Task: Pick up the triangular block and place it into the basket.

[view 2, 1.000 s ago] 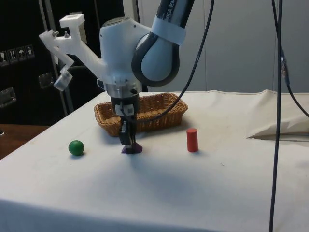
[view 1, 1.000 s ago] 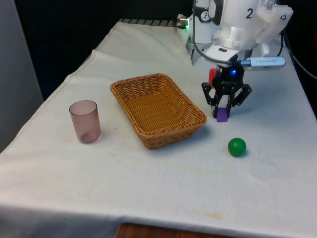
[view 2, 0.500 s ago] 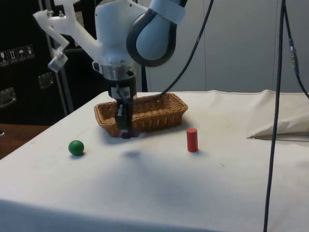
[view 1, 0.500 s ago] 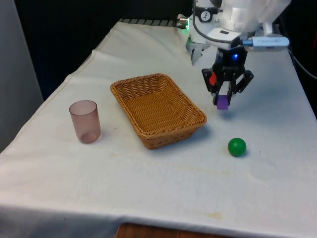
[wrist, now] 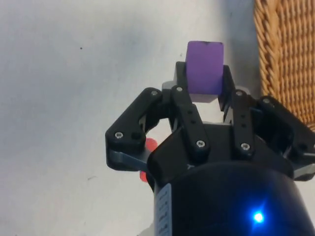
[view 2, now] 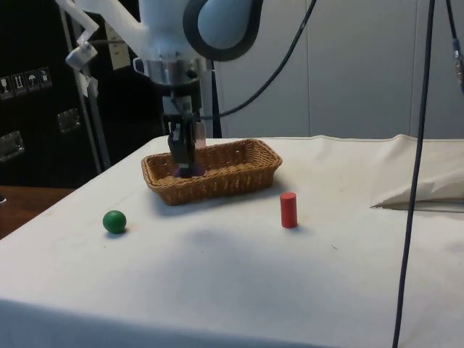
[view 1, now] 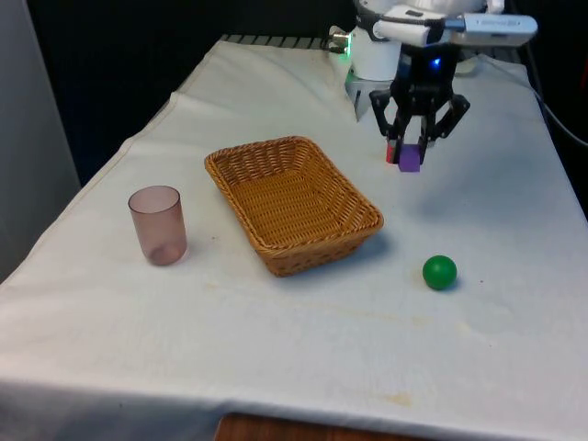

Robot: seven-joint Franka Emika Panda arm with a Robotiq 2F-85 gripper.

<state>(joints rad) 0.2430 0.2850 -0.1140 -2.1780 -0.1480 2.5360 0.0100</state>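
My gripper (view 1: 411,158) is shut on the purple triangular block (view 1: 410,162), holding it in the air well above the cloth. The block (wrist: 204,73) sits clamped between the two black fingers. From the side the gripper (view 2: 185,165) and block (view 2: 186,171) hang in front of the wicker basket (view 2: 217,175). The basket (view 1: 292,202) lies to the front view's left of the gripper, and the gripper is beside it, not over it. The basket's rim (wrist: 285,59) runs alongside the block.
A green ball (view 1: 439,272) lies on the cloth nearer the front edge, below the gripper. A red cylinder (view 2: 288,209) stands upright near the basket. A translucent pink cup (view 1: 158,224) stands at the front view's left.
The gripper has risen off the table with the purple block in its grasp, climbing steadily over the last second. The basket, ball, cup and cylinder have stayed put.
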